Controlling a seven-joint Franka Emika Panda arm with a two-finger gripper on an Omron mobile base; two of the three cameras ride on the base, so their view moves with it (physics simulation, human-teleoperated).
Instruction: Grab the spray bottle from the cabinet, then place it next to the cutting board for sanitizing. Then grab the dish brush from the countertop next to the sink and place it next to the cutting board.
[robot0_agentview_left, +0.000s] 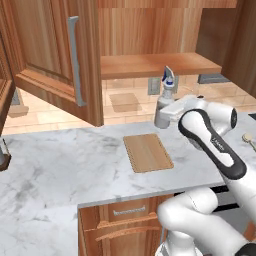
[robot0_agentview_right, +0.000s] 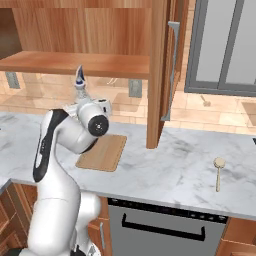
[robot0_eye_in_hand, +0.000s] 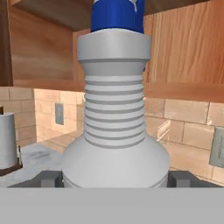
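A tan tiled wall (robot0_agentview_left: 130, 112) with grey outlets (robot0_agentview_right: 134, 88) runs behind the worktop (robot0_agentview_left: 60, 165), which is white marble with grey veins. Warm brown wooden drawer fronts (robot0_agentview_left: 122, 222) sit below it, beside a dark grey appliance front with a black bar handle (robot0_agentview_right: 162, 227). A grey-framed window (robot0_agentview_right: 220, 47) stands at the right.

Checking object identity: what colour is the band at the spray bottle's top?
Blue, above the grey ribbed neck of the spray bottle; clearest in the hand view.
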